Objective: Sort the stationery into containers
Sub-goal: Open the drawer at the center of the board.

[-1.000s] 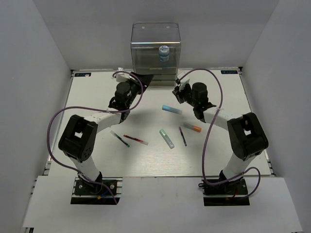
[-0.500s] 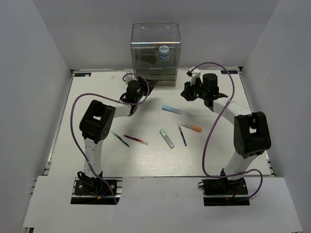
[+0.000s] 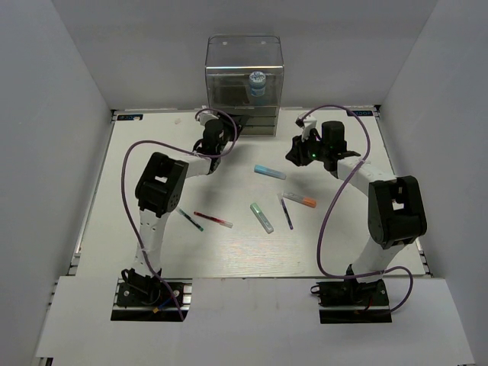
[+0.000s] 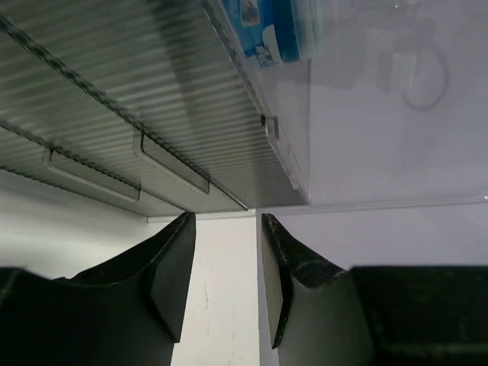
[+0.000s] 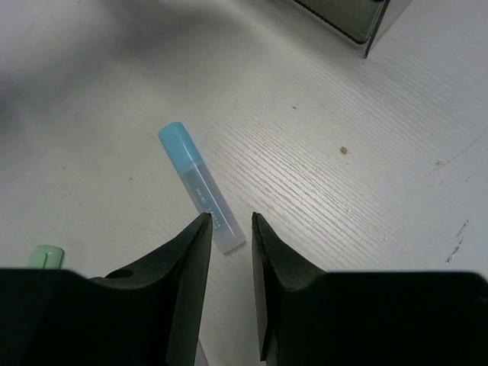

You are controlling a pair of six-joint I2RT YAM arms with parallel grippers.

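left gripper (image 4: 226,229) spread, empty | right gripper (image 5: 230,223) slightly spread, empty | light blue pen (image 5: 195,180) print unreadable

**What my counter carries**

On my white counter (image 3: 145,152) the clear cabinet (image 3: 244,84) stands far centre. Nearer lie the light blue pen (image 3: 270,171), the orange-capped marker (image 3: 300,200) to the right, the green-white marker (image 3: 261,217) and dark thin pen (image 3: 287,214) in the centre, and the red pen (image 3: 213,219) and green-tipped pen (image 3: 191,220) to the left.

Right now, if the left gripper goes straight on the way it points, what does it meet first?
The left gripper would probably meet the clear cabinet first, at its ribbed lower drawer fronts. Only bare table lies between; depth is hard to judge.
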